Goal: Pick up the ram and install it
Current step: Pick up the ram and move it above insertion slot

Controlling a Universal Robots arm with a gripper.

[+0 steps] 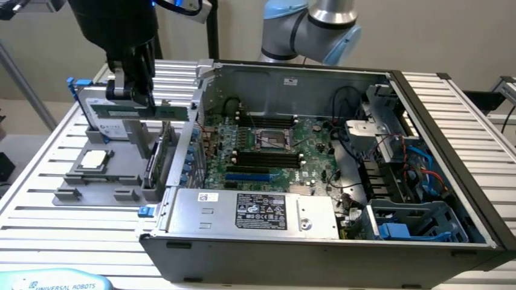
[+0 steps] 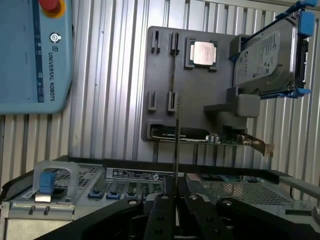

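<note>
My gripper [image 1: 132, 95] hangs above the grey parts holder [image 1: 84, 184] at the exterior view's left, shut on the ram [image 1: 137, 112]. The ram is a long thin green stick held level, lifted off the holder. In the wrist view the ram [image 2: 176, 145] runs edge-on as a thin dark line out from between my fingers [image 2: 164, 207], with the gripper [image 2: 176, 200] closed around it. The holder [image 2: 161, 75] lies below. The open computer case [image 1: 451, 121] stands to the exterior view's right, its motherboard [image 1: 303, 136] showing black memory slots [image 1: 262, 159].
On the holder sit a square silver processor [image 1: 93, 159] [image 2: 204, 52], a hard drive [image 1: 109, 130] [image 2: 265, 60] and an upright green expansion card [image 1: 157, 158] [image 2: 215, 137]. The case's left wall [image 1: 202, 90] stands between holder and motherboard. A blue teach pendant [image 2: 30, 55] lies nearby.
</note>
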